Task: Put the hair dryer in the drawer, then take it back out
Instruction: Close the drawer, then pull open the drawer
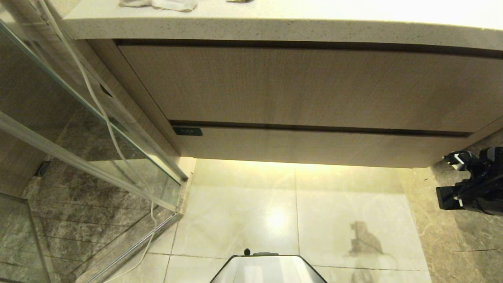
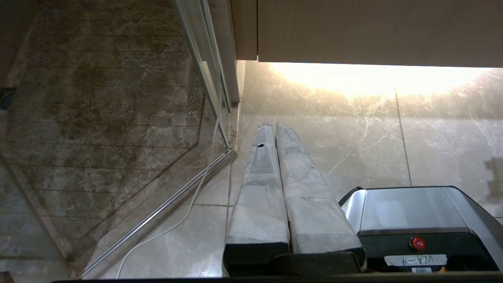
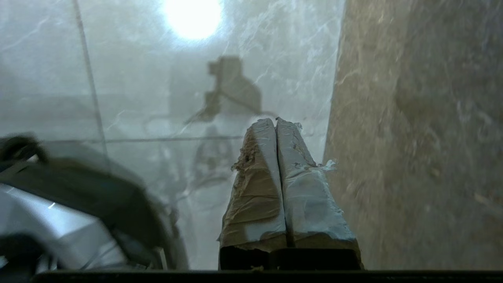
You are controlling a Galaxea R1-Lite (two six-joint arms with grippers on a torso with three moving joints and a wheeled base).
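The drawer is the short light-wood front with a small dark label at the bottom of the vanity, and it is closed. I cannot make out the hair dryer; only a crumpled white thing lies on the counter, cut off by the picture's edge. My right arm hangs at the far right, lower than the drawer front. The right gripper is shut on nothing and points at the pale floor tiles. Beside the robot's base, the left gripper is also shut and empty, aimed at the floor.
A taller wood panel sits above the drawer under a speckled stone countertop. A glass shower door with a metal rail stands to the left, a thin white cable hanging along it. The robot's base is at the bottom.
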